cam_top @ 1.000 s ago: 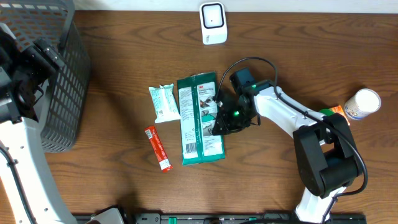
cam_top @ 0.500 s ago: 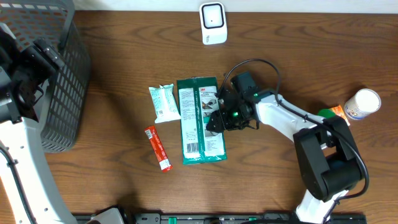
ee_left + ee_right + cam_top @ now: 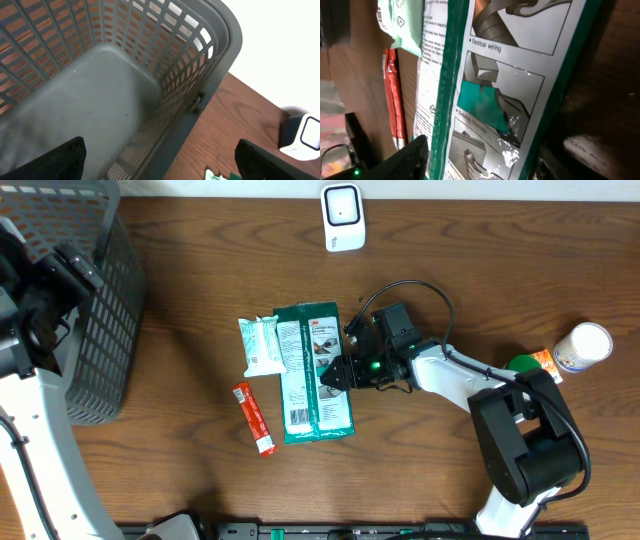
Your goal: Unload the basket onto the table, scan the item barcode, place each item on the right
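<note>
Wooden table [image 3: 200,480], green packet [image 3: 300,395] edge touching pale pouch [image 3: 258,345]

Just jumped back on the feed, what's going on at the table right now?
The right gripper is down at the right edge of the green package, jaws apart, and the package lies flat on the table. The white scanner stands at the far edge with nothing held up to it yet. The left gripper hangs open over the gray basket.
</note>
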